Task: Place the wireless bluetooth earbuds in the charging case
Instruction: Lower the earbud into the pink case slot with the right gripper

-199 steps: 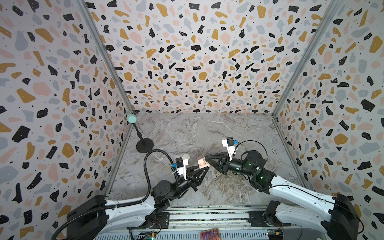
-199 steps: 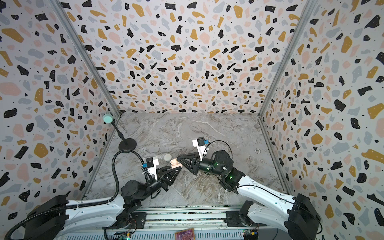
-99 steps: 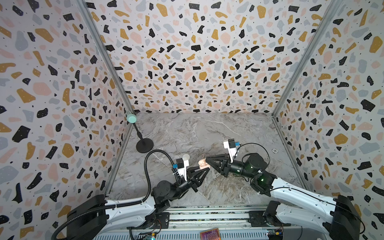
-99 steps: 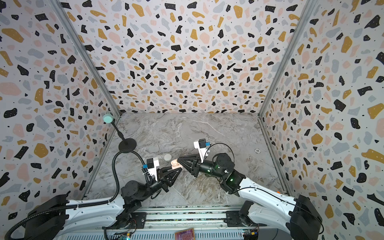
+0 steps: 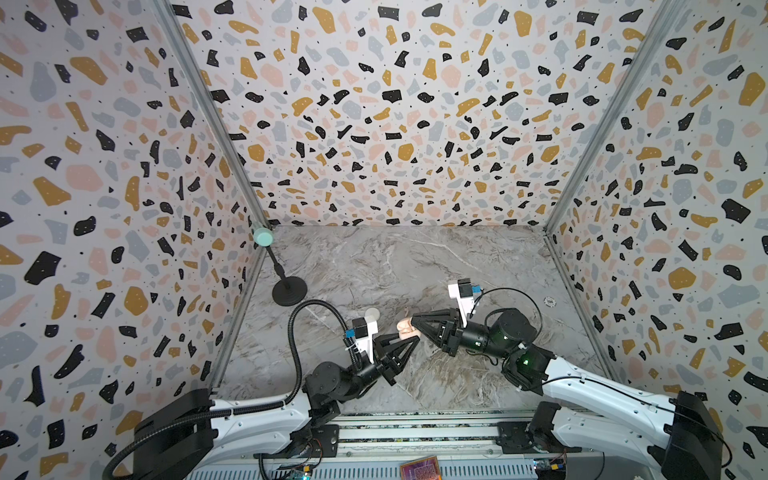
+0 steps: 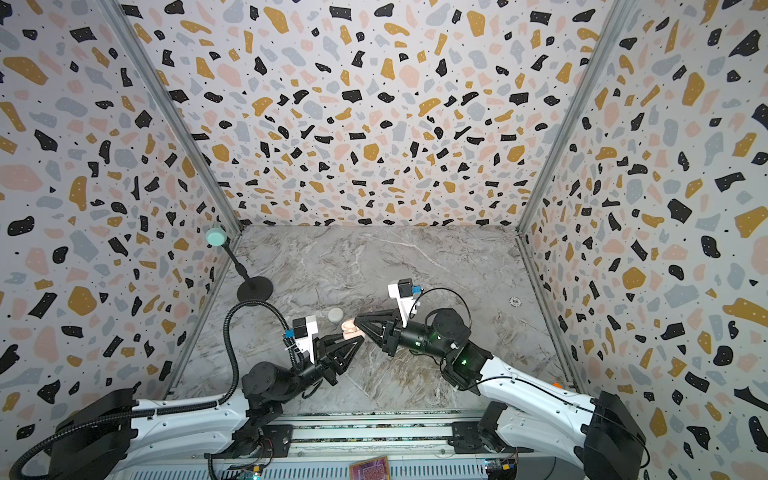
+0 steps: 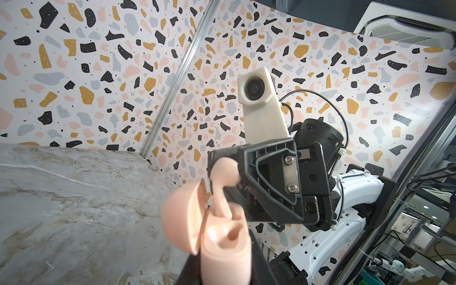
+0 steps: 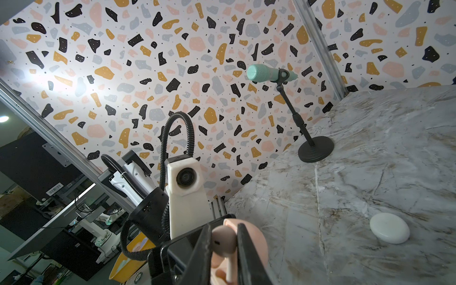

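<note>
A: Earbud, where?
B: The pink earbud is over the open pink charging case, stem tip down in one socket, head above the rim. Both are held over the surface, near its middle.
A: Who grips what?
B: The right end effector is clenched on the earbud head. The left end effector is clenched around the case body.
A: Views differ?
B: Left wrist view shows the lid swung open and the second socket empty. Right wrist view shows only the head between the fingers; sockets mostly hidden. In both top views the pair is a small pink blob between the two tips; no detail.
A: Around?
B: A closed white case lies on the surface at 10 o'clock of the pink one, near, apart. The microphone stand is farther at 10 o'clock, by the left wall. A small round token at 3 o'clock, well apart, beyond the right arm.
A: Blocking?
B: The end effector fingers cover most of the case in the top views.
</note>
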`<control>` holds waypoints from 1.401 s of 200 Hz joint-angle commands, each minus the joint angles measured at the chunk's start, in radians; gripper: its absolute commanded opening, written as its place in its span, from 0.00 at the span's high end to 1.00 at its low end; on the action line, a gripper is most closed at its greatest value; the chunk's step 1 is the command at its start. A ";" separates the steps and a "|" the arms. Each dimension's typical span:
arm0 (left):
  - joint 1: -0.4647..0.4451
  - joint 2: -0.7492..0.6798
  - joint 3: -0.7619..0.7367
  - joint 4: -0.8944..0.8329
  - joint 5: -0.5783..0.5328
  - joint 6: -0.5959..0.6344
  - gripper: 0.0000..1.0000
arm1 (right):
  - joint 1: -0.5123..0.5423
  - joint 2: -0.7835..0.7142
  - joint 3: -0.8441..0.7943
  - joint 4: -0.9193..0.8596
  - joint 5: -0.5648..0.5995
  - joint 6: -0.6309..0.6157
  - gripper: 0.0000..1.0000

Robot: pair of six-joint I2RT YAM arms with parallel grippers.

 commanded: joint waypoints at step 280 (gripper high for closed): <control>-0.014 -0.020 0.008 0.092 -0.002 0.070 1.00 | 0.036 -0.047 -0.028 -0.061 0.076 -0.025 0.77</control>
